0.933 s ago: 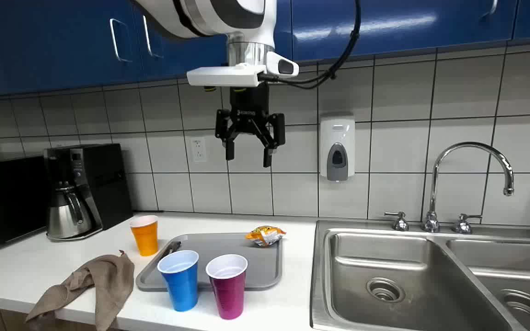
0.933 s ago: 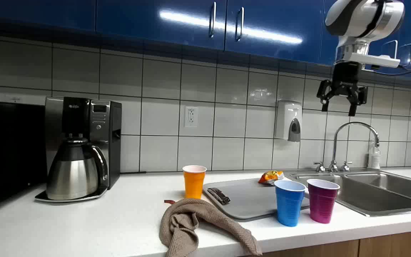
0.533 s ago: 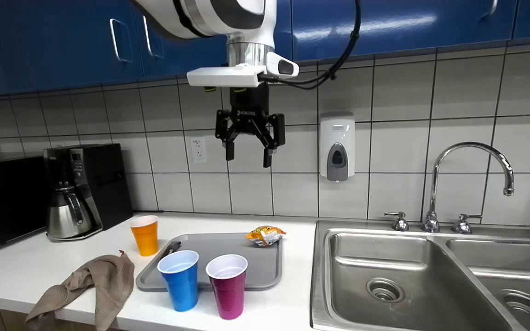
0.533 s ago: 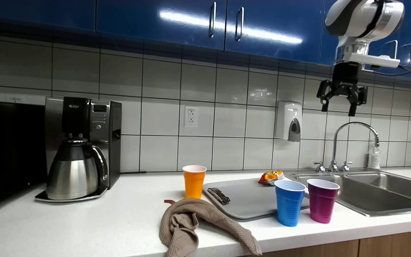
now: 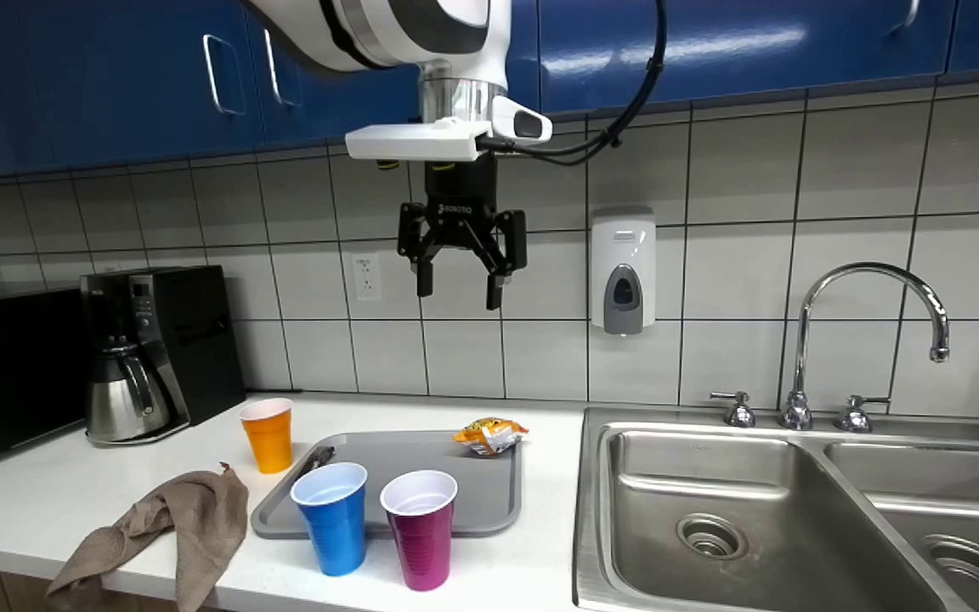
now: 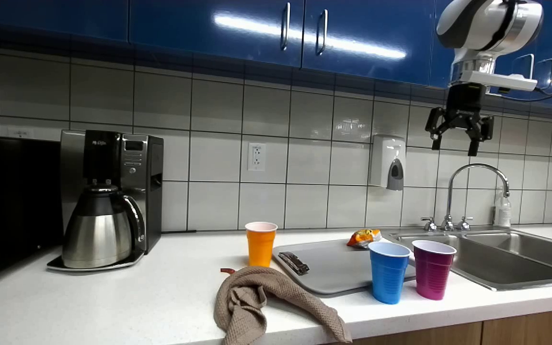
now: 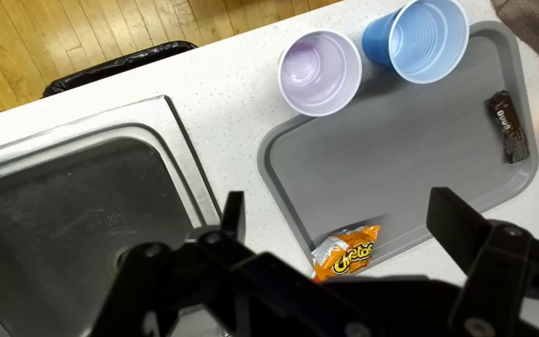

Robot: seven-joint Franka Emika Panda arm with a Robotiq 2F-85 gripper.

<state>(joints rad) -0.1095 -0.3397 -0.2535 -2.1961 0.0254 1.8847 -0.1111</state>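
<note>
My gripper [image 5: 459, 296] is open and empty, high above the counter; it also shows in an exterior view [image 6: 454, 148] and in the wrist view [image 7: 337, 206]. Below it a grey tray [image 5: 409, 467] lies on the counter. An orange Cheetos bag [image 7: 348, 252] sits in a tray corner, seen between the fingers in the wrist view, with its lower edge hidden by the gripper. A dark wrapped bar [image 7: 509, 127] lies at the tray's opposite end. A blue cup [image 5: 335, 523] and a purple cup [image 5: 421, 531] stand upright at the tray's front edge. The gripper touches nothing.
An orange cup [image 5: 268, 435] stands beside the tray. A brown cloth [image 6: 257, 302] hangs over the counter edge. A coffee maker [image 6: 108, 201] stands near a black appliance [image 6: 12, 206]. A steel sink [image 5: 702, 493] with a faucet [image 5: 868, 270] adjoins. A soap dispenser [image 5: 623, 272] and blue cabinets [image 6: 218, 33] are on the wall.
</note>
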